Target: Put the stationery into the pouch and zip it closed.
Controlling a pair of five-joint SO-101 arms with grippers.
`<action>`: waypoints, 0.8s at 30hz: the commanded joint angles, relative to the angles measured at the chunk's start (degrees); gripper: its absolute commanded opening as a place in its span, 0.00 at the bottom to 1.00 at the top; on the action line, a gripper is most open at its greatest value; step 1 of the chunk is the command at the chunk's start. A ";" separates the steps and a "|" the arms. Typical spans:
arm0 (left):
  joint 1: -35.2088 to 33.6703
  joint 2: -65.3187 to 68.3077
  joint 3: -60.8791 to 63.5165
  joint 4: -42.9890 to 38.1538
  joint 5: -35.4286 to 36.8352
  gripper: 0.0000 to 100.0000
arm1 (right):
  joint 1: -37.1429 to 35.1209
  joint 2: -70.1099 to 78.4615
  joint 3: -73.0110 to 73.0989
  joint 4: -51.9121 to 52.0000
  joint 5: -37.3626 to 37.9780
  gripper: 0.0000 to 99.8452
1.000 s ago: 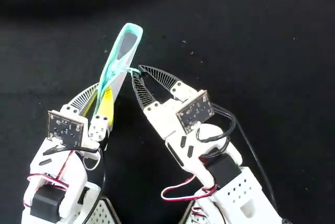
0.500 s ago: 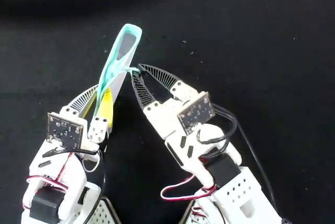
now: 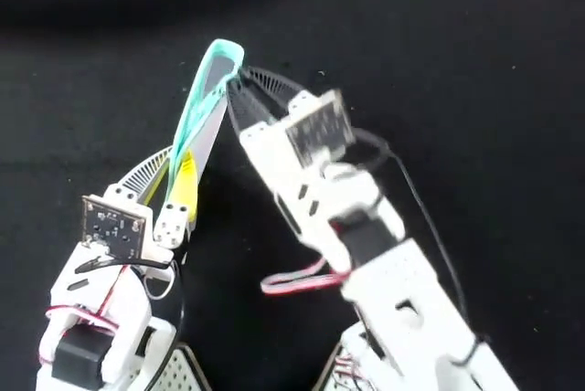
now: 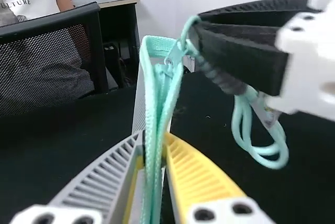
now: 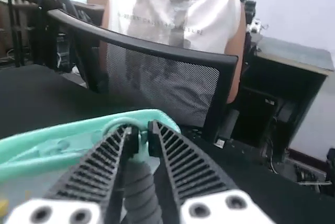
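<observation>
My left claw (image 3: 180,176) is clamped on the near end of the pouch (image 3: 203,103), holding it edge-up and slanting away over the black desk (image 3: 457,62) — one grey finger and one yellow, either side of the teal zip edge. My right claw (image 3: 239,88) sits at the pouch's far tip, its black ribbed fingers pinched together on the zipper pull (image 4: 174,58). A teal cord loop (image 4: 259,143) dangles below that claw. The zip's edges stand apart toward the far end — the grey inside shows between them.
</observation>
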 commanded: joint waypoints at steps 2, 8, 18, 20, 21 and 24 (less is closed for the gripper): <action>-0.48 -0.53 -0.48 0.18 -0.44 0.03 | 5.19 11.21 -11.21 -1.58 -0.44 0.01; -0.48 -0.53 -0.31 0.18 -0.44 0.03 | 7.91 18.33 -17.80 -1.67 -0.35 0.01; -0.48 -0.53 -0.57 0.18 -0.44 0.03 | 14.59 33.01 -33.89 -1.23 -0.18 0.01; -0.48 -0.53 -0.48 0.18 -0.44 0.03 | 14.59 33.98 -34.68 -1.23 -0.18 0.01; -0.48 -0.53 -0.40 0.18 -0.44 0.03 | 14.59 33.98 -34.68 -1.14 -0.18 0.01; -0.57 -0.53 -0.31 0.18 -0.44 0.03 | 14.42 33.27 -34.95 1.32 -0.09 0.01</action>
